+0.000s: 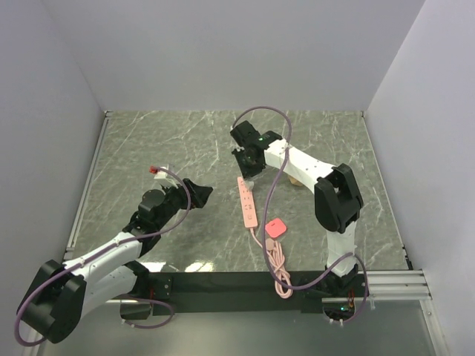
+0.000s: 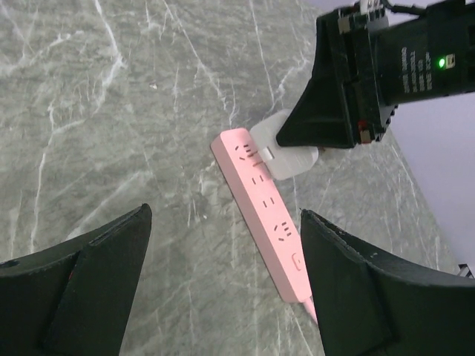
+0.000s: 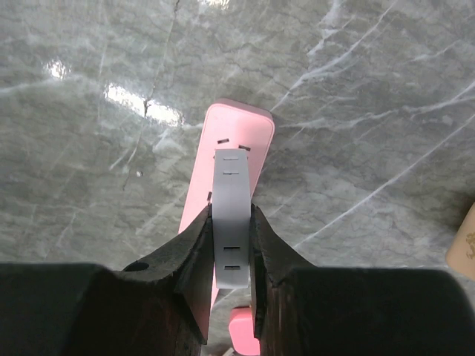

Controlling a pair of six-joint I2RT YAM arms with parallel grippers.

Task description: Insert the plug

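Note:
The coral-pink plug lies flat on the table beside the cord end of the pale-pink power strip; its edge shows at the bottom of the right wrist view. My right gripper is shut on a flat white-grey slotted block and holds it on edge over the strip's far end. In the left wrist view the white block touches or nearly touches the strip at its end socket. My left gripper is open and empty, left of the strip and above the table.
A tan cube sits behind the right arm, and its corner shows in the right wrist view. The strip's pink cord coils toward the table's front edge. White walls enclose the marble table.

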